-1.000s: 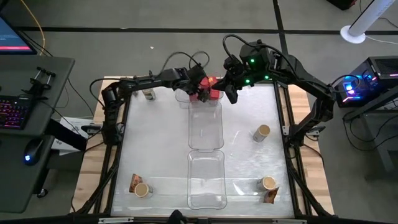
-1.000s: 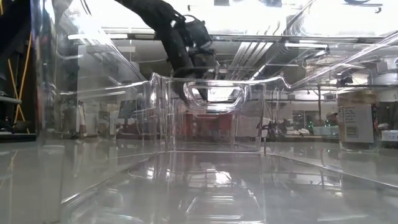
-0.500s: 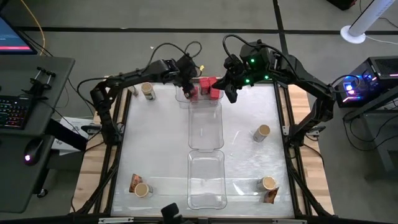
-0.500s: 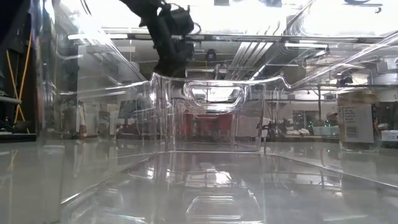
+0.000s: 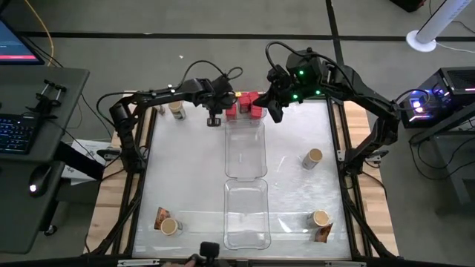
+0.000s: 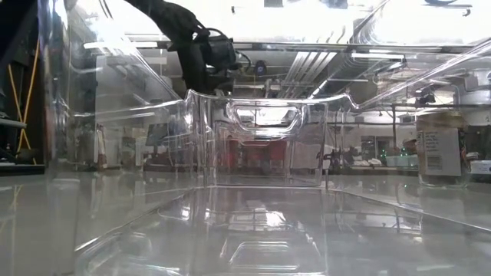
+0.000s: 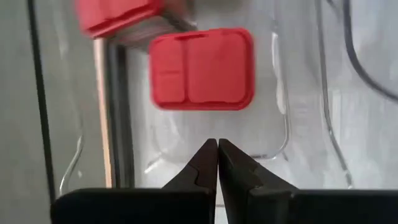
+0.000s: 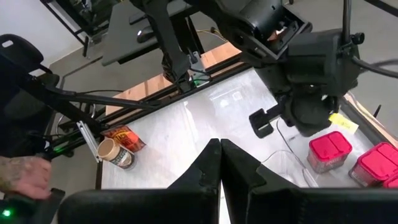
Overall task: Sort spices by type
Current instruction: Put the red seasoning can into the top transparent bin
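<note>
Four red boxy containers [image 5: 231, 110], [image 5: 245, 99], [image 5: 257, 111] stand together at the far end of the far clear tray [image 5: 245, 159]. My left gripper [image 5: 215, 120] hangs shut and empty just left of them, over the tray's far left corner. In the left wrist view its fingers [image 7: 217, 152] point down short of one red container [image 7: 202, 68]. My right gripper [image 5: 276, 113] hangs shut and empty, high up to the right of the red containers. Round jars with tan tops stand at the far left [image 5: 177, 110], right [image 5: 313, 158], near left [image 5: 170, 226] and near right [image 5: 320, 219].
A second clear tray [image 5: 246, 215] lies nearer, in line with the first. Brown-orange packets lie beside the near-left jar [image 5: 159, 218] and the near-right jar [image 5: 323, 234]. A person's hand [image 8: 25, 174] shows beyond the table's near edge.
My left gripper has drawn away from the red containers toward the table's left edge and a little nearer. It has rolled about its own axis and shut on nothing. The red containers stay where they were. My right arm has kept still.
</note>
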Available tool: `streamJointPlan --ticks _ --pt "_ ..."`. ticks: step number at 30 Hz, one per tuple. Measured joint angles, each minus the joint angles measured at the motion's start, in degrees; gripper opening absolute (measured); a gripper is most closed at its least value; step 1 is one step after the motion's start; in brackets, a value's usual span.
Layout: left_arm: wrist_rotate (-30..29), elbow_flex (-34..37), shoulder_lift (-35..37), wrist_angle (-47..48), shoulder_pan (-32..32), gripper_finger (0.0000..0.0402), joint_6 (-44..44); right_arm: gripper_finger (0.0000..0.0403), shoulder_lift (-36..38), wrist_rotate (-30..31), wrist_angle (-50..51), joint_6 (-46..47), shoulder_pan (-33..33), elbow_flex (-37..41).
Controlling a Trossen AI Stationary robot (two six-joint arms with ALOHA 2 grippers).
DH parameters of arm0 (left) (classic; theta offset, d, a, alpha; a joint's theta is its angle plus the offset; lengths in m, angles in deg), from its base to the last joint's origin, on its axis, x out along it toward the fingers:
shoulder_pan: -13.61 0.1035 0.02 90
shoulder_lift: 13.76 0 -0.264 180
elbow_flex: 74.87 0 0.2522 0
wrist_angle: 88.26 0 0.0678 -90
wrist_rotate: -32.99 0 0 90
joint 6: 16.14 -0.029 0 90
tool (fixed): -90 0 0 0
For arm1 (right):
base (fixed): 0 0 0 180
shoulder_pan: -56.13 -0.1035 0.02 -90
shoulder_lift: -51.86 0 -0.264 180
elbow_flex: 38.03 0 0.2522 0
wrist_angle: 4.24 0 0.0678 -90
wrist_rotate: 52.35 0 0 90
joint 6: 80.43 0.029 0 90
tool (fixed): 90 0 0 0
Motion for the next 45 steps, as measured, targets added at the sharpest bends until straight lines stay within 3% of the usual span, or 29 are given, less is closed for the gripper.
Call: streamJointPlan --ticks 3,10,17,31,38,42,45 --pt "0.8 0.0 -0.5 -1.1 0.1 0.0000 -4.6 0.0000 0.0 0.0 0.0 0.8 0.0 0.0" --pt "1.2 0.0 -2.7 -4.0 0.7 0.0000 -4.4 0.0000 0.0 0.0 -0.1 0.8 -0.1 0.0" --pt "-0.5 0.0 -5.2 -5.7 0.3 0.0000 -0.8 0.0000 0.0 0.0 -0.5 0.7 -0.1 0.0" --pt "5.7 0.0 -5.2 -17.5 -2.8 0.0000 5.4 0.0000 0.0 0.0 -0.9 0.8 -0.1 0.0" --pt "2.3 0.0 -4.8 -18.0 -3.0 0.0000 8.0 0.0000 0.0 -0.1 -0.9 0.7 -0.1 0.0" --pt "2.9 -0.1 -4.0 -14.6 -2.4 0.0000 6.8 0.0000 0.0 -0.1 -0.9 0.7 -0.1 0.0" --pt "7.2 0.0 -4.3 -11.5 -1.6 0.0000 4.9 0.0000 0.0 -0.1 -0.9 0.7 -0.1 0.0"
